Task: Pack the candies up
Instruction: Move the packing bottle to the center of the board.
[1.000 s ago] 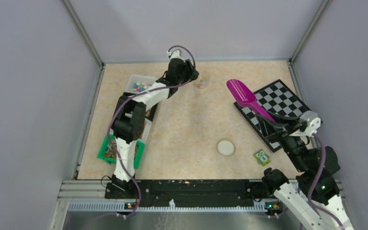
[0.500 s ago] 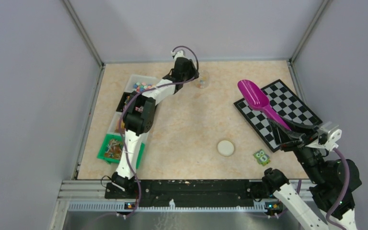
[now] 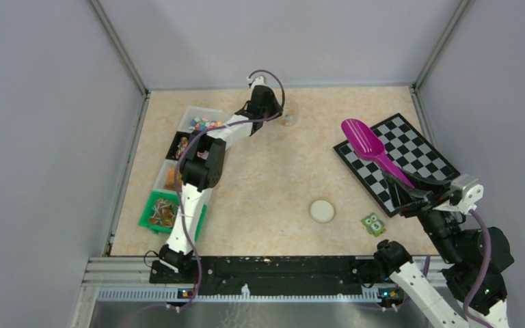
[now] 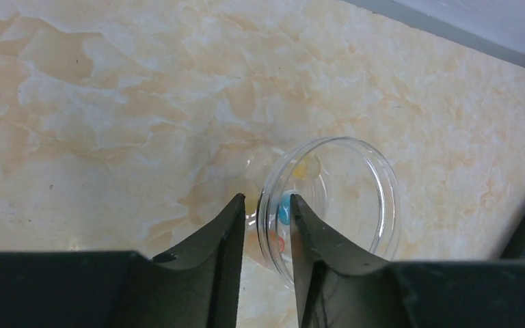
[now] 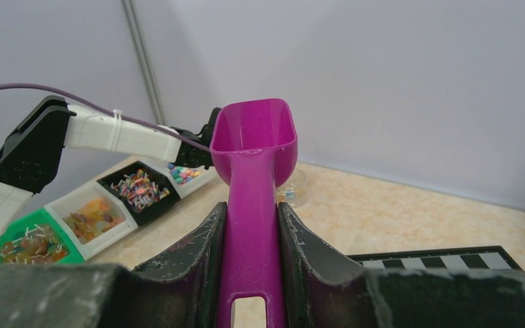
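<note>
The candies point(image 3: 202, 124) lie in the white far bin of the left tray row, also seen in the right wrist view point(image 5: 181, 173). A few candies point(image 4: 284, 208) lie inside a clear jar point(image 3: 288, 117) at the back middle. My left gripper point(image 3: 278, 113) is at the jar. In the left wrist view the gripper point(image 4: 268, 205) is closed narrowly on the near wall of the jar point(image 4: 328, 198), one finger inside and one outside. My right gripper point(image 3: 410, 195) is shut on the handle of the magenta scoop point(image 3: 362, 140) and holds it above the checkerboard. The bowl of the scoop point(image 5: 254, 137) looks empty.
A checkerboard mat point(image 3: 403, 147) lies at the right. A round cream lid point(image 3: 322, 210) and a green owl block point(image 3: 373, 223) lie near the front. On the left are a black bin point(image 3: 181, 145), a white bin point(image 3: 171, 178) and a green bin point(image 3: 160, 213).
My right arm has drawn back to the right and nearer, carrying the scoop away from the jar. My left arm's elbow has shifted right while its gripper stays at the jar.
</note>
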Robot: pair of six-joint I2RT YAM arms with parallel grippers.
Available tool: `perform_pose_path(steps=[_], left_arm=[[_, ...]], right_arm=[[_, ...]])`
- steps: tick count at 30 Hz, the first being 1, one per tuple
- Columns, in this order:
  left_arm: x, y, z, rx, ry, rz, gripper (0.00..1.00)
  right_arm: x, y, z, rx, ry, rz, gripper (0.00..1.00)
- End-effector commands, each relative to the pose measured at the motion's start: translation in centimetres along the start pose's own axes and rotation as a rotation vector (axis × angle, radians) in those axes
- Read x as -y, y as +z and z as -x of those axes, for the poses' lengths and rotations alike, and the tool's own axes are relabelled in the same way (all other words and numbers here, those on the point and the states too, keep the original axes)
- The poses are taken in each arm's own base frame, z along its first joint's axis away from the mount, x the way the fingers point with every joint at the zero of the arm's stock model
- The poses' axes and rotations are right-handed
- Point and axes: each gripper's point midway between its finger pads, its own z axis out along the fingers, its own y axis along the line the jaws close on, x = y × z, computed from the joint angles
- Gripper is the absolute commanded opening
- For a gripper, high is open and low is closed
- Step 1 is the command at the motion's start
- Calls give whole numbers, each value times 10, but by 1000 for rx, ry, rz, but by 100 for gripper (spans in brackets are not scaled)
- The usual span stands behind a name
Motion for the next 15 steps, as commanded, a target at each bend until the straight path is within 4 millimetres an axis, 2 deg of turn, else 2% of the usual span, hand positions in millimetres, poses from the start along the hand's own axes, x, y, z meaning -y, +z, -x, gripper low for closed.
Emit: perform_pose_path(steps=[1,4,7,11,15], left_arm=[[16,-1,17,35,-8,-64,30],[16,-6,16,21,-6,-56,22],[14,-16,18,16,2,-38,21],[19,-39,25,19,37,-28,19],[12,-61,18,-10,126,40,18]], right_arm=[[2,-7,18,56,-4,-11,0],[3,-6,14,48,-4,-13,0],[2,-5,14,47,0,-9,0],[1,-3,9,35,2,-6,0],[-1,-1,7,29,12,4,0]])
